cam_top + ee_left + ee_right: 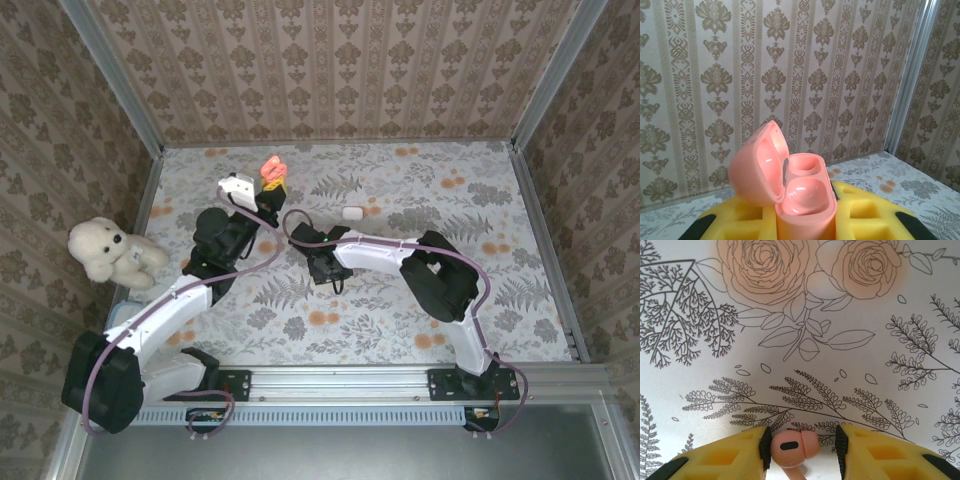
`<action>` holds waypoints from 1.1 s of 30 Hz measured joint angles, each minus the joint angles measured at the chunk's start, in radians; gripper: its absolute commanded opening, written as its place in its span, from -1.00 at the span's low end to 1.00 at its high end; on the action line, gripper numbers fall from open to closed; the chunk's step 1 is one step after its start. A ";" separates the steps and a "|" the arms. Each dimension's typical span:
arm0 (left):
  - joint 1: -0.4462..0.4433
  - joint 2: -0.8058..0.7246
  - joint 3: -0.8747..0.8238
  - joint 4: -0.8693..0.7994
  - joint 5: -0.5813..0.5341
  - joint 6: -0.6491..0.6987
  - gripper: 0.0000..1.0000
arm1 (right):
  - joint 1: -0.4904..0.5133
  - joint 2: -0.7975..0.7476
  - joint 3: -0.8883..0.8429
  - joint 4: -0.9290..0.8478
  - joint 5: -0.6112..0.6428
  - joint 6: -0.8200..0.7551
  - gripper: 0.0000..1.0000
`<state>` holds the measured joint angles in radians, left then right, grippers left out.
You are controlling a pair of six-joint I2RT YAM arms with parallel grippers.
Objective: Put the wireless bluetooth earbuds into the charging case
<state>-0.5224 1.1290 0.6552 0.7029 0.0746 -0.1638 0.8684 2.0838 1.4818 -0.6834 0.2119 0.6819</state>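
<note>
My left gripper (805, 222) is shut on the lower body of a pink charging case (805, 200), held upright above the table with its lid swung open to the left. The far well of the case is empty; the near well shows a glossy rounded pink shape that I cannot identify. In the top view the case (272, 170) sits at the tip of the left gripper (272, 195), near the back of the table. My right gripper (802, 447) hangs low over the table, open. A pink earbud (790, 447) lies between its fingers, against the left pad and clear of the right one.
A white teddy bear (110, 250) sits at the left edge. A small white object (352, 212) lies on the floral tablecloth right of the case. The white housing of my left wrist is just left of the left gripper. Patterned walls close off the table's sides and back.
</note>
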 measured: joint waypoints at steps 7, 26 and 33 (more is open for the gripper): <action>-0.001 0.004 0.002 0.000 0.000 0.002 -1.00 | -0.005 0.021 0.041 -0.050 -0.011 0.038 -0.16; -0.001 0.016 0.002 0.002 0.001 0.003 -1.00 | -0.034 0.026 0.053 -0.058 -0.060 0.100 -0.23; -0.001 0.016 0.002 0.005 0.001 0.003 -1.00 | -0.040 0.027 0.055 -0.063 -0.068 0.108 -0.34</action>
<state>-0.5232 1.1454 0.6571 0.7078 0.0757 -0.1612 0.8280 2.1109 1.5368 -0.7460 0.1444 0.7895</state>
